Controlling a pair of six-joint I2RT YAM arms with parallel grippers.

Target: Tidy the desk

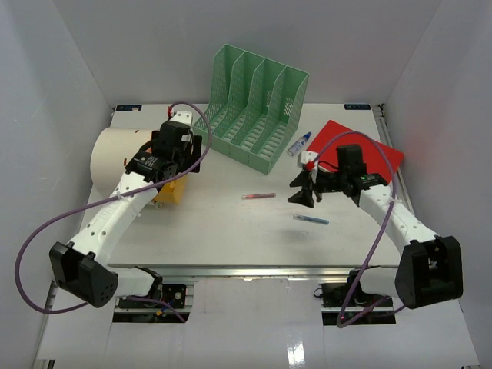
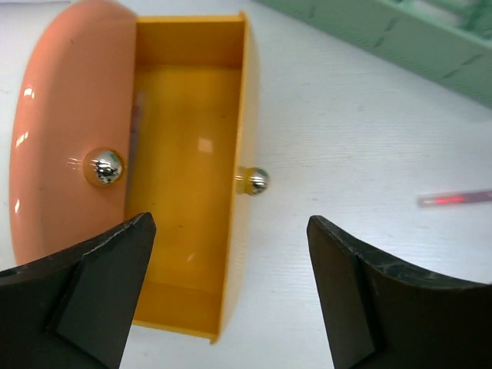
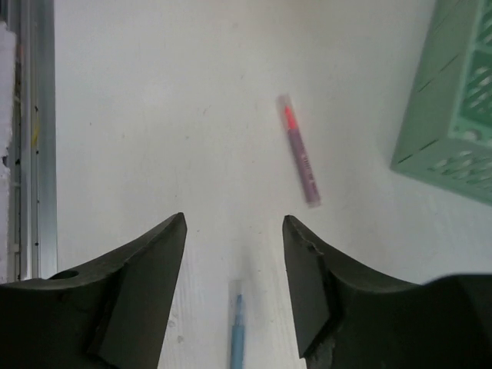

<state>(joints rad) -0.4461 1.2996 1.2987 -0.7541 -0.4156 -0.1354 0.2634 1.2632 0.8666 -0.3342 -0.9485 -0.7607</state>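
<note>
The white desk (image 1: 231,231) holds a red pen (image 1: 258,196) and a blue pen (image 1: 310,220) near its middle. A yellow drawer (image 2: 188,161) stands pulled out of a peach rounded organizer (image 2: 65,131), with a thin pen-like thing along the drawer's left wall. My left gripper (image 1: 178,157) is open and empty above the drawer's right edge (image 2: 231,231). My right gripper (image 1: 304,192) is open and empty above the desk; the blue pen (image 3: 238,330) lies below, between its fingers, and the red pen (image 3: 298,150) lies ahead.
A green file sorter (image 1: 254,108) stands at the back middle. A red folder (image 1: 361,154) lies at the back right, with a glue stick or marker (image 1: 300,144) beside it. The silver rail (image 3: 38,138) runs along the desk's front edge.
</note>
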